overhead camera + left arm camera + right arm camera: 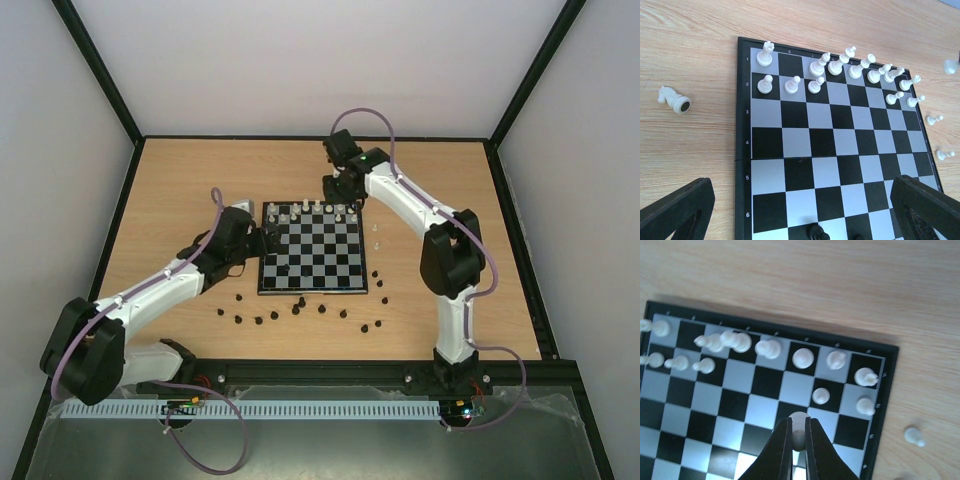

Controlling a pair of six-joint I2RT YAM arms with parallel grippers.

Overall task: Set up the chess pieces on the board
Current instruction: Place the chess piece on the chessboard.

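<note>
a pale wood table (180, 180) sits inside plain white walls (300, 60) edged with black frame bars. the board (315, 262) lies flat at the middle of it.

the left arm stretches low from the near left, and the left gripper (262, 242) hangs at the board's left edge with its jaws spread wide and nothing between them. the right arm rises at the near right, bends at the elbow and reaches over the board's far right corner. the right gripper (799, 440) points down, clenched on a white pawn (799, 422).

that pawn is above the board, just inward of the two pawns on the second row at the right side. whether it touches the board i cannot tell.

white pieces (816, 67) stand along the two far rows, with gaps in the second. a white knight (674, 99) lies on its side on the table left of the board. two more white pawns (377, 236) are on the table just off the right edge. black pieces (323, 308) are scattered on the table along the near edge.
</note>
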